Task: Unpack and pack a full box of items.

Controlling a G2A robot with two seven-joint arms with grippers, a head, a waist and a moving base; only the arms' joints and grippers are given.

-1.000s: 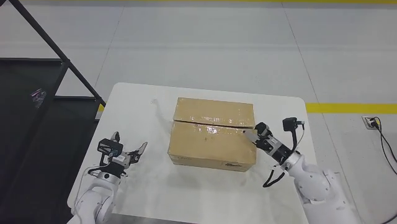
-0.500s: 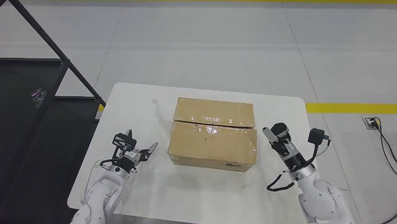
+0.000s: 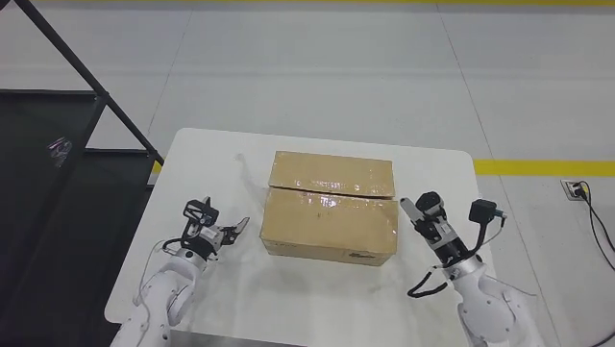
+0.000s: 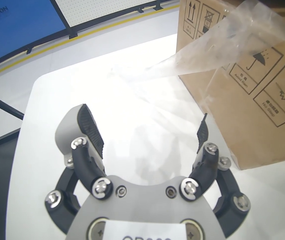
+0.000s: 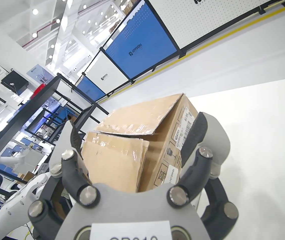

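A brown cardboard box point(image 3: 330, 206) stands in the middle of the white table point(image 3: 221, 160), its top flaps down with a jagged slit between them point(image 5: 132, 132). A loose strip of clear tape point(image 4: 220, 48) hangs off the box's side toward my left gripper. My left gripper point(image 3: 229, 228) point(image 4: 147, 128) hovers low over the table just beside the box's left end, open and holding nothing. My right gripper point(image 3: 411, 205) point(image 5: 135, 133) is at the box's right end, open, its fingers both clear of the box, off to its right.
A black metal frame point(image 3: 77, 68) stands off the table's left side. Bare table surface lies in front of the box and at both ends. A yellow floor line point(image 3: 538, 166) runs to the right.
My left gripper has moved right over the table toward the box's left end. My right gripper drew back off the box's right edge, then came a little closer again.
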